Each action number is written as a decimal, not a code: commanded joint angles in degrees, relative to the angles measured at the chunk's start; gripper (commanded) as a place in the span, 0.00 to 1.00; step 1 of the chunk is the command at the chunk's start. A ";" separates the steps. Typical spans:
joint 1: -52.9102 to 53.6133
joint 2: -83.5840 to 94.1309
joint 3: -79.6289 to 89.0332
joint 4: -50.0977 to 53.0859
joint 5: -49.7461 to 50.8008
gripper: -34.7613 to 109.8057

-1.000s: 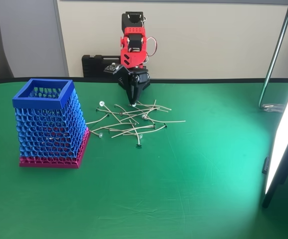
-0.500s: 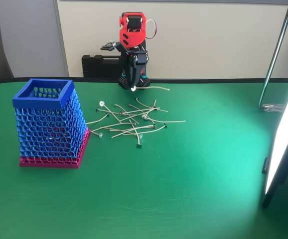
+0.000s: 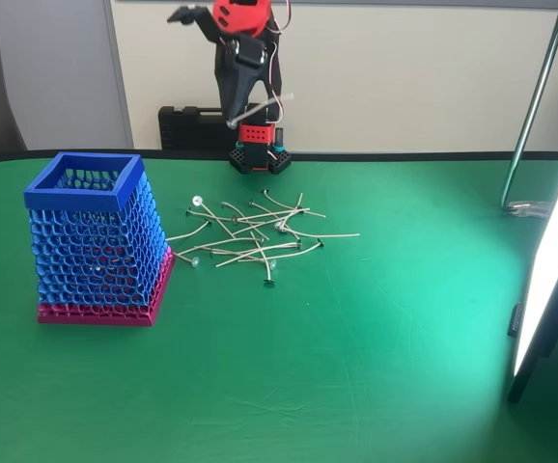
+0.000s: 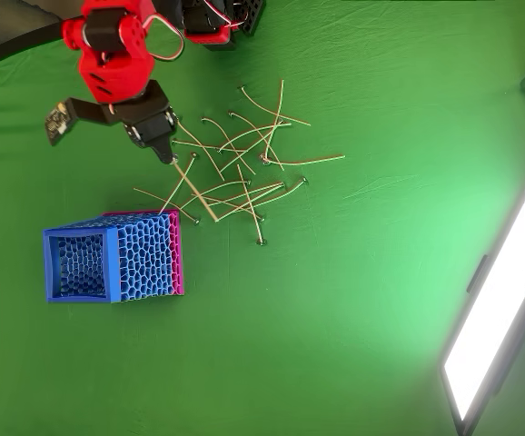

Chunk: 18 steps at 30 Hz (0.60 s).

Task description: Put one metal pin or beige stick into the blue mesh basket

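The blue mesh basket [image 3: 86, 241] stands upright at the left of the green table, with a square blue rim and a pink base; the overhead view shows the basket [image 4: 108, 263] from above. A pile of several thin beige sticks [image 3: 255, 231] with small round heads lies to its right, and in the overhead view that pile [image 4: 244, 173] is spread above and right of the basket. My red and black gripper [image 3: 232, 122] is raised high over the back of the table, shut on one beige stick [image 3: 265, 106] that juts out to the right. In the overhead view the gripper [image 4: 166, 156] holds this stick [image 4: 194, 191] above the pile's left side.
A black case [image 3: 187, 125] sits behind the arm's base [image 3: 258, 154] against the wall. A bright light panel [image 3: 549, 270] leans at the right edge, beside a metal pole [image 3: 535, 106]. The green cloth in front of the pile is open.
The gripper closed on a stick at the back of the pile, then lifted it well above the table, swinging up and slightly left. The pile and basket stayed put.
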 commanded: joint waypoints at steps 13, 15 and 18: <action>10.90 -13.80 -26.28 -4.39 6.42 0.24; 12.13 -16.08 -28.39 -6.24 7.12 0.24; 13.45 -19.60 -31.82 -7.56 8.26 0.24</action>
